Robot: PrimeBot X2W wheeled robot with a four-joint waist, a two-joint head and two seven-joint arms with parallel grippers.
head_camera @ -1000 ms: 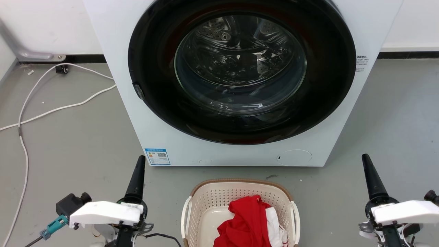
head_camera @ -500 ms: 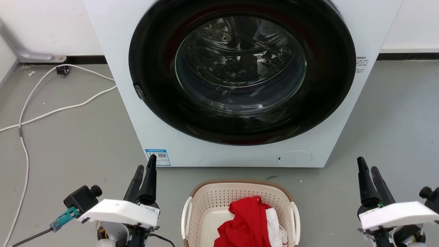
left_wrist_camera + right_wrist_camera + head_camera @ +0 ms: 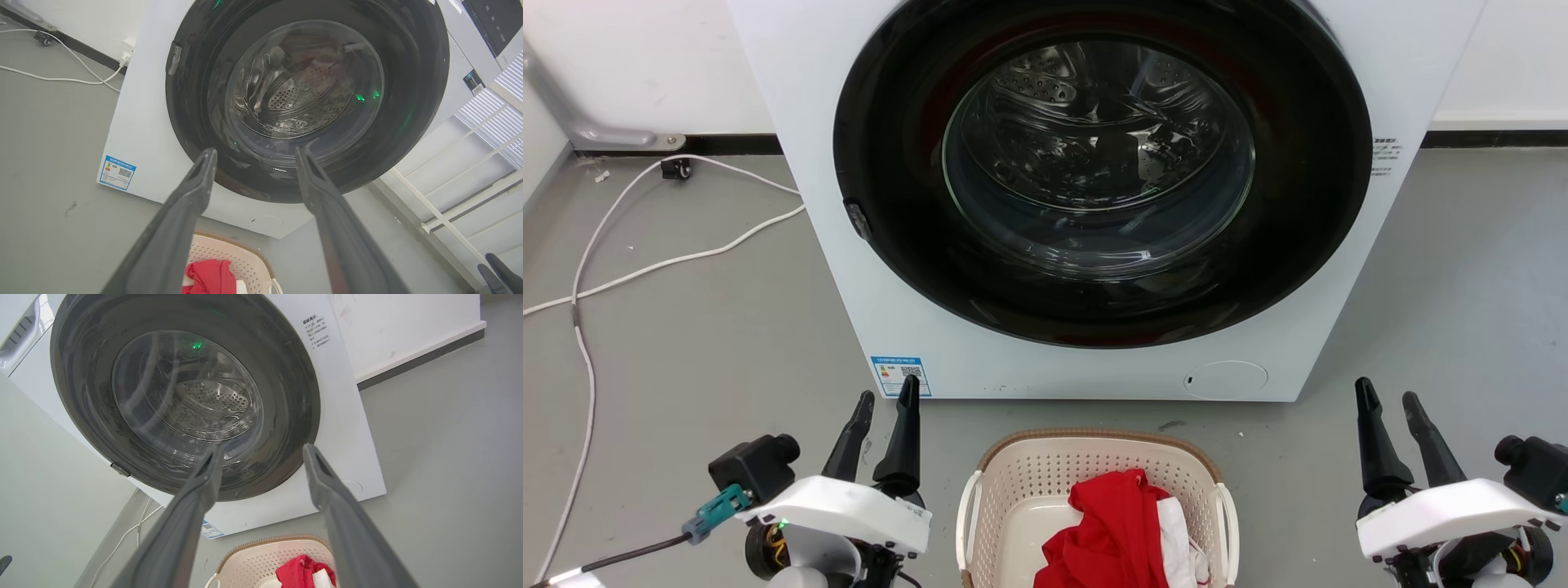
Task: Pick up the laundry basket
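Observation:
The cream laundry basket (image 3: 1021, 482) with a brown rim and white side handles sits on the floor at the bottom centre, holding red and white cloth (image 3: 1115, 531). It also shows low in the left wrist view (image 3: 253, 265) and the right wrist view (image 3: 253, 559). My left gripper (image 3: 886, 400) stands open to the basket's left, fingers pointing forward. To the basket's right my right gripper (image 3: 1387, 398) is open too. Both are apart from the basket and hold nothing.
A white washing machine (image 3: 907, 327) with a shut dark round door (image 3: 1098, 171) stands right behind the basket. White cables (image 3: 645, 261) trail over the grey floor at the left. A wall with a dark skirting runs along the back.
Both wrists have turned, so each gripper now shows two spread fingers instead of one edge-on. Both grippers have drawn inward toward the basket. The basket has not moved.

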